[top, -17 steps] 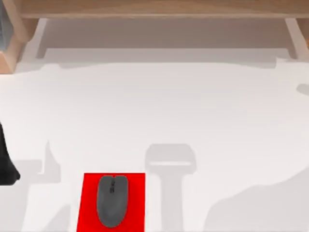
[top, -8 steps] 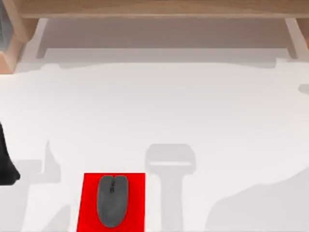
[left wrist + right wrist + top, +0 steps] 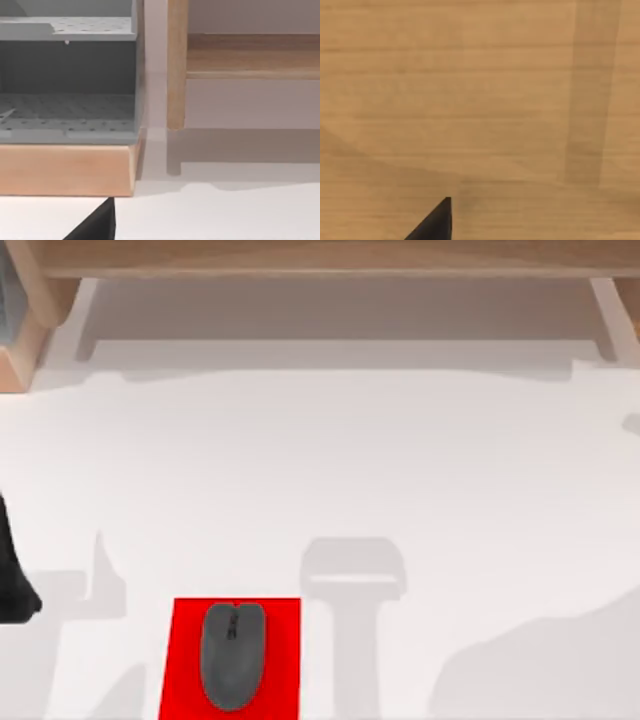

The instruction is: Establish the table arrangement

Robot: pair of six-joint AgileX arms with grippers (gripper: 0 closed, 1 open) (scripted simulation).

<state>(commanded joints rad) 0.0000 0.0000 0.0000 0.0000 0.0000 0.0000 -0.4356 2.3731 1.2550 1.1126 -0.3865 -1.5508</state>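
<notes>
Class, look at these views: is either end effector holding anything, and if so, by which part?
No, neither is holding anything. The mouse lies free on the red mat, on the table.

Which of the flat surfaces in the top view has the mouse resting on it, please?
The red mat at the near edge, left of centre. The grey mouse lies wholly on it, while the white table around it and the wooden frame carry nothing.

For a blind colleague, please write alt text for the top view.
A dark grey computer mouse lies on a small red mat near the front edge of a broad white table. A light wooden frame runs along the back; a black arm part shows at the left edge.
</notes>
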